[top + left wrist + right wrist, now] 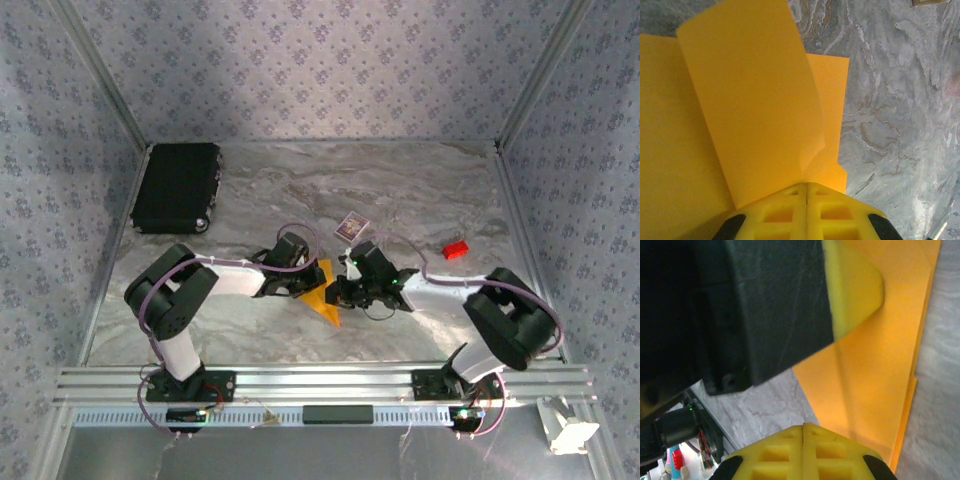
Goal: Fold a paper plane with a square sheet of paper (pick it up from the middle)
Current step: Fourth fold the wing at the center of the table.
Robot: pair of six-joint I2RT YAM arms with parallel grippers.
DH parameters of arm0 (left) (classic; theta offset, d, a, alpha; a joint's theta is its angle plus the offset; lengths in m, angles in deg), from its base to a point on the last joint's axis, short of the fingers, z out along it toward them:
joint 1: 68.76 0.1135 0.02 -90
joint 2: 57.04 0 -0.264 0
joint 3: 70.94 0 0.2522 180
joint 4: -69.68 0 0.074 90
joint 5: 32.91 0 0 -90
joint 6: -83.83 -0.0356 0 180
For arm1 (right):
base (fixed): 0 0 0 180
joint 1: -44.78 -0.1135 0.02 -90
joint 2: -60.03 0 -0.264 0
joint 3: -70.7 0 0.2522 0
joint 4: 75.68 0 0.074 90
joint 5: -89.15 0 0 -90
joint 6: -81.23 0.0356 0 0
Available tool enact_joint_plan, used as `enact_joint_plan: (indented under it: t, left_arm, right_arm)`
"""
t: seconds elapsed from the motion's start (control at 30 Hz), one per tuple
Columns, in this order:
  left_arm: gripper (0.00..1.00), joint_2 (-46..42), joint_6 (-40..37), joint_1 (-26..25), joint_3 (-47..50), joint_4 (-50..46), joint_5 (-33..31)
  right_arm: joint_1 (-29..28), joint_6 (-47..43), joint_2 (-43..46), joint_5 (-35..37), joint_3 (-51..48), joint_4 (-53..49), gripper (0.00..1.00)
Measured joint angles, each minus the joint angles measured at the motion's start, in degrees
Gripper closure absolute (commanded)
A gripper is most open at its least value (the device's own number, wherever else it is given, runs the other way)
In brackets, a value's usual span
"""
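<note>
The square sheet of paper [328,305] lies at mid-table, folded into an orange-yellow pointed wedge. My left gripper [305,283] is shut at its left side. In the left wrist view its tips [806,185] rest on the paper [750,100], and one flap curls up just beyond them. I cannot tell whether the flap is pinched. My right gripper [340,292] is shut at the wedge's right side. Its closed tips [803,426] sit at the paper's near edge [880,365], facing the left gripper's yellow fingertip [855,290], which touches the sheet.
A black case [178,187] sits at the back left. A small purple-and-white card [350,227] lies just behind the grippers. A tiny red block [456,250] is at the right. Patterned walls enclose the marble table [420,190], and an aluminium rail [320,382] runs along the front.
</note>
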Motion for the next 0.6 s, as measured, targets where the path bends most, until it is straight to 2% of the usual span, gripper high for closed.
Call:
enact_joint_plan:
  t: [0.23, 0.5, 0.6]
  left_arm:
    - [0.99, 0.0, -0.04, 0.0, 0.07, 0.13, 0.0]
    - [0.9, -0.15, -1.99, 0.76, -1.16, -2.34, 0.7]
    - [0.91, -1.49, -3.13, 1.22, -2.08, -4.92, 0.61]
  right_arm:
    - [0.26, 0.94, -5.33, -0.81, -2.64, 4.33, 1.0]
    - [0.74, 1.33, -5.77, -2.19, -5.05, 9.9, 1.0]
    - [0.94, 1.33, -6.03, -2.78, -5.05, 10.19, 1.0]
